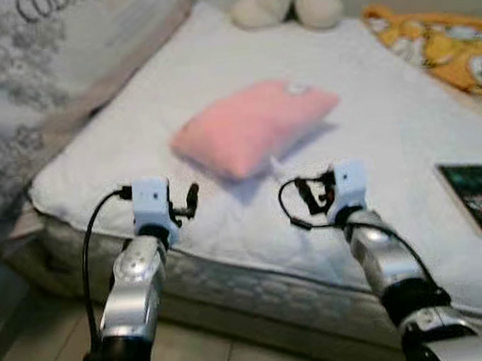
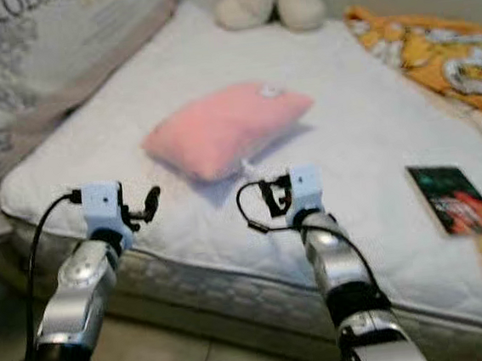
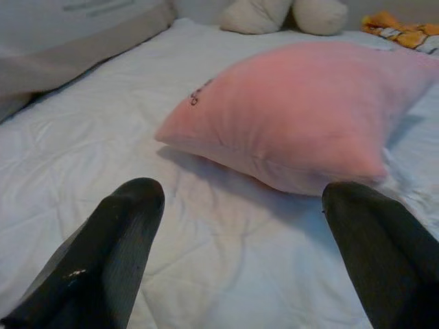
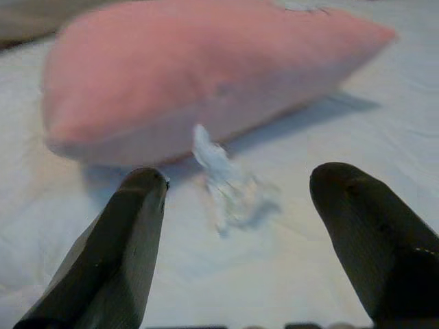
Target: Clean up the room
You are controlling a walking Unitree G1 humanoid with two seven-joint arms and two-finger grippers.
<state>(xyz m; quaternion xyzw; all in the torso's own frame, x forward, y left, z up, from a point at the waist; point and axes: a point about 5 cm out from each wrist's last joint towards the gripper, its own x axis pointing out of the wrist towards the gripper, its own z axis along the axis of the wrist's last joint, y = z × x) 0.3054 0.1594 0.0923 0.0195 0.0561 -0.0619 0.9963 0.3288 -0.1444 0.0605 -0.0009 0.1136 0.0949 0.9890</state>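
At about nine o'clock a large patterned grey pillow (image 1: 19, 91) leans up along the edge of the mattress (image 1: 134, 131), propped there as bedding, I judge, not as clutter. The left gripper (image 3: 240, 260) hangs over the near edge of the bed with its two black fingers spread wide and nothing between them, aimed at the pink cushion (image 1: 253, 126), which lies flat at the middle of the mattress, toward twelve o'clock from both arms. The right gripper (image 4: 233, 240) is likewise wide open and empty; just ahead of its fingers, touching the cushion's near edge, lies a small crumpled scrap of white or clear wrapping (image 4: 226, 175). Both arms set level either side of the cushion suggests a two-handed pick-up is being lined up, or the scrap is the right arm's target; I cannot tell which. At twelve o'clock a cream plush toy (image 1: 288, 1) sits at the far end; at two o'clock an orange patterned blanket (image 1: 445, 41) lies bunched; at three o'clock a dark book (image 1: 480, 196) lies flat. Counted: two grippers, one cushion, one scrap, one grey pillow, one toy, one blanket, one book.
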